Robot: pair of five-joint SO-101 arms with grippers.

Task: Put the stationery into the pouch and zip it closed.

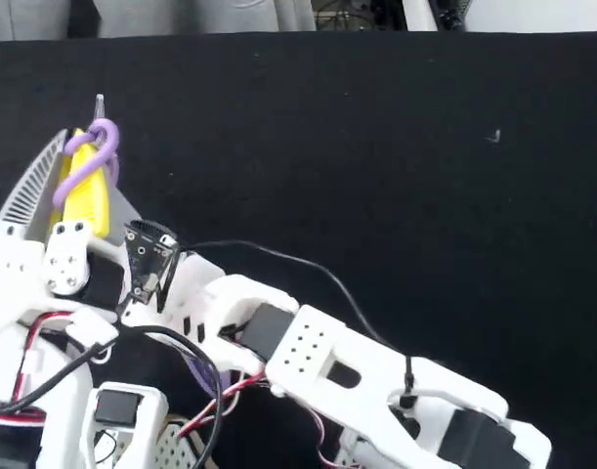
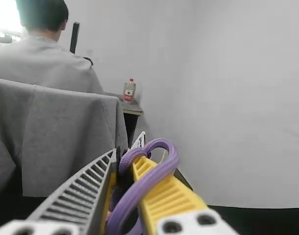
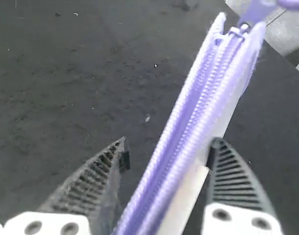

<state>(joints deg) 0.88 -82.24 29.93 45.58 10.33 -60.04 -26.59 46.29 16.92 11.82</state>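
Note:
My left gripper (image 1: 83,161) stands raised at the table's left, its grey and yellow fingers shut on the purple pull loop (image 1: 101,142) of the pouch's zipper. In the left wrist view the loop (image 2: 154,169) curls between the two fingers, which point up toward the room. My right gripper (image 3: 168,142) straddles the pouch's purple zipper (image 3: 198,107), which runs closed between its jaws up to the slider (image 3: 243,27); the jaws do not yet grip the pouch's sides. In the high view a purple strip of the pouch (image 1: 198,369) shows under the right arm (image 1: 318,357). No stationery shows.
The black table surface (image 1: 425,147) stretches to the right and far side. Both arms and their cables (image 1: 308,269) crowd the near left corner. A small pale speck (image 1: 493,137) lies far right.

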